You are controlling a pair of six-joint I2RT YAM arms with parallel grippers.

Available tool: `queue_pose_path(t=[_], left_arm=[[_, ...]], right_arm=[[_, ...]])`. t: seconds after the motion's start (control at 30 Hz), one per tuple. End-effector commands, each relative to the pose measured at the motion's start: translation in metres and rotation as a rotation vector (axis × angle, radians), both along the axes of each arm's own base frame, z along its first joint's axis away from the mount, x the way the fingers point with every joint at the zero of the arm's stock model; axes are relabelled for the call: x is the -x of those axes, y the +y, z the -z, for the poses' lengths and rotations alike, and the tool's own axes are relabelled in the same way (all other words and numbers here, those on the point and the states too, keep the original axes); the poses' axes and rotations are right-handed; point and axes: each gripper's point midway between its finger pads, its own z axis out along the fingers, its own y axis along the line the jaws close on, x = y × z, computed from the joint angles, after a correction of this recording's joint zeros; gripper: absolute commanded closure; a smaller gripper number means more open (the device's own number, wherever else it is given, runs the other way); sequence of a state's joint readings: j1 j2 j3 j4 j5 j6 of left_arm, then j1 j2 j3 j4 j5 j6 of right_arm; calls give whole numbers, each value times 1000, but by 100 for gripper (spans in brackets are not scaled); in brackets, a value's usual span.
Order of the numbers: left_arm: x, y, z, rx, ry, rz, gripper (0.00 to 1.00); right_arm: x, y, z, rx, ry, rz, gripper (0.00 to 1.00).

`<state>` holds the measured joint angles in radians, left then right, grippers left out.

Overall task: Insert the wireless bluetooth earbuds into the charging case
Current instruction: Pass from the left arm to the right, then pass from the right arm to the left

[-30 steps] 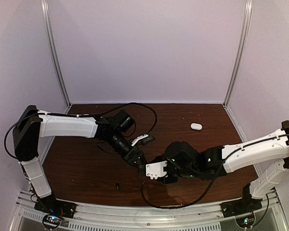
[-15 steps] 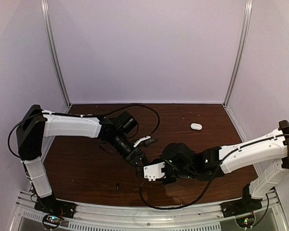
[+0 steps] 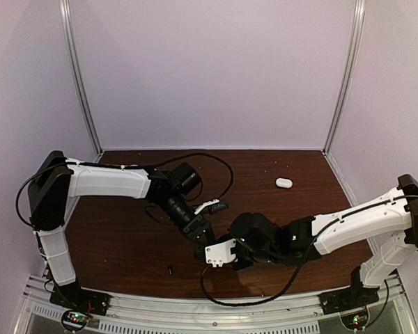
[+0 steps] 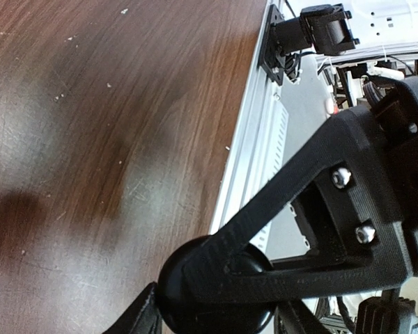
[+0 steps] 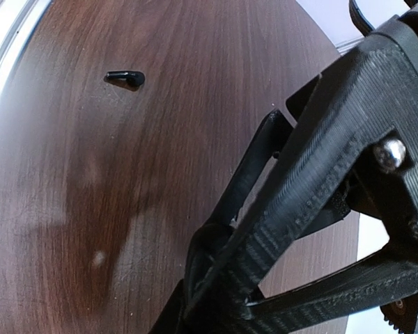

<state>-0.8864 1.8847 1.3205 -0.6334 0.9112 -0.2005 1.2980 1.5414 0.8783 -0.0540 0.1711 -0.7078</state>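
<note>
The charging case (image 3: 283, 183) lies small, white and oval on the brown table's far right, away from both arms. A black earbud lies on the table. At the table's middle front my left gripper (image 3: 201, 238) is shut on a black round puck (image 4: 216, 299), which shows between its jaws in the left wrist view. My right gripper (image 3: 218, 246) meets it from the right, jaws shut. Its fingertips (image 5: 219, 240) press against the puck's rounded edge (image 5: 200, 259). Whether they pinch any part of it I cannot tell.
The small black earbud (image 3: 170, 268) (image 5: 127, 78) lies on the table near the front edge, left of both grippers. The metal front rail (image 4: 251, 160) runs close in front of the grippers. Black cables loop over the table by the left arm (image 3: 216, 163).
The right gripper has slid left toward the left gripper and its jaws have closed. The left arm has shifted slightly, still gripping the puck.
</note>
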Motion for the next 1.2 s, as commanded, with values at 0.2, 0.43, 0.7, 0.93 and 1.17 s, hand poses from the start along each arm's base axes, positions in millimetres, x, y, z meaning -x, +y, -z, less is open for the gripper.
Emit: queue_pose_path(t=[0.2,0.43,0.7,0.93,1.17], left_arm=[[-13,-14,-44,137,-159,33,45],[-48,-3,-102,254,-392,-90,23],[-83,36,-190,477,-751,-365,2],[-53,26,-195,517,-812,-203,2],[-10,-4,-202,607,-863,12,16]], right_arm=[[5,-10,-27,-125,36,28,91],[3,-20,-51,-238,91,60,94],[2,-36,-91,-445,231,77,96],[2,-63,-162,-732,400,25,96],[20,-73,-192,-840,525,-52,97]])
